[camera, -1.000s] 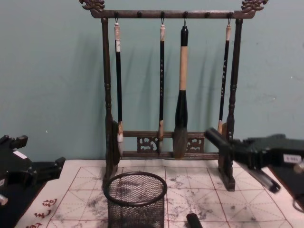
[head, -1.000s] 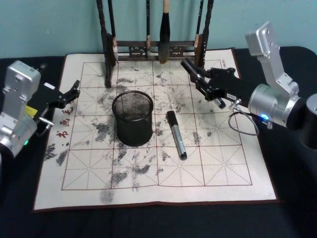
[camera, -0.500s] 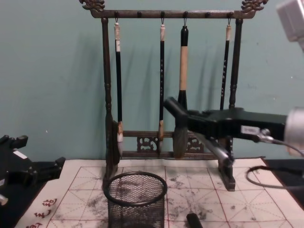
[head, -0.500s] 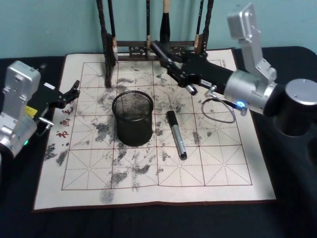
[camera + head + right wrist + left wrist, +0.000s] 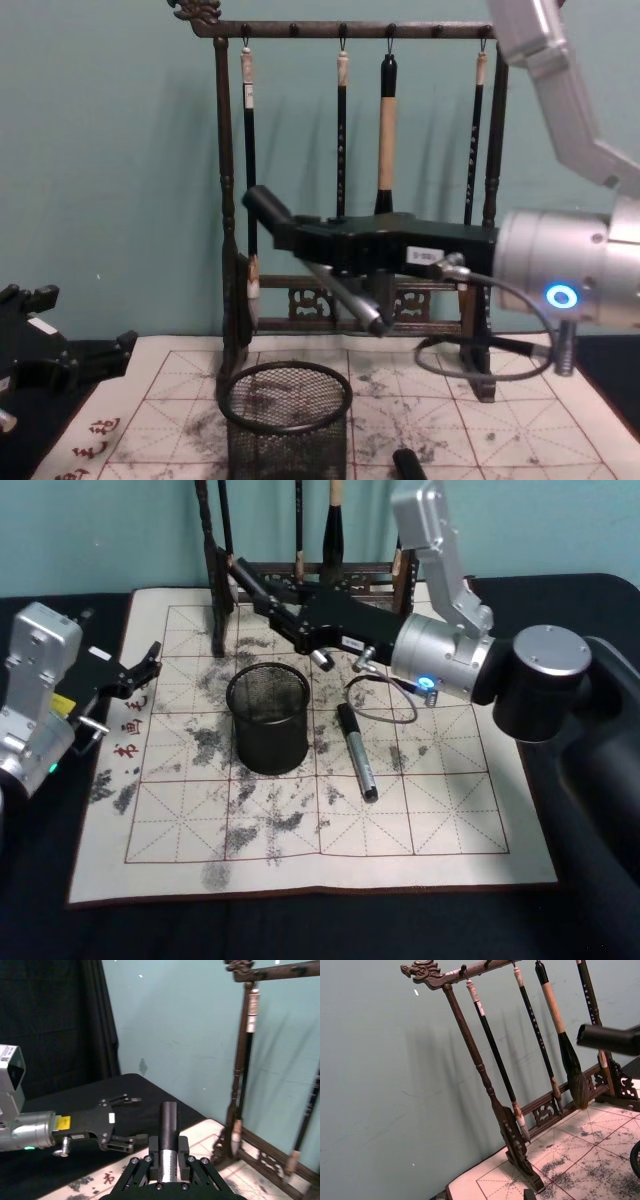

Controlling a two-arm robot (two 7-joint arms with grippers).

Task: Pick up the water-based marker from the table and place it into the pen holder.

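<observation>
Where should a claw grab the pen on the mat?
Mid-barrel, from straight above, closing across it: the marker lies flat beside the pen holder, not touching; right claw, raised near the holder, grips a second marker; left claw idles at the mat edge.

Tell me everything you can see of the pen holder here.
The pen holder is a round black wire-mesh cup with a solid rim, upright and seemingly empty on the ink-stained mat. A loose marker lies to its right, apart. The right gripper, shut on a second marker, hovers above and behind; the left gripper sits parked at left.

R hand (image 5: 283, 618) out, clamped; L hand (image 5: 148, 666) parked
</observation>
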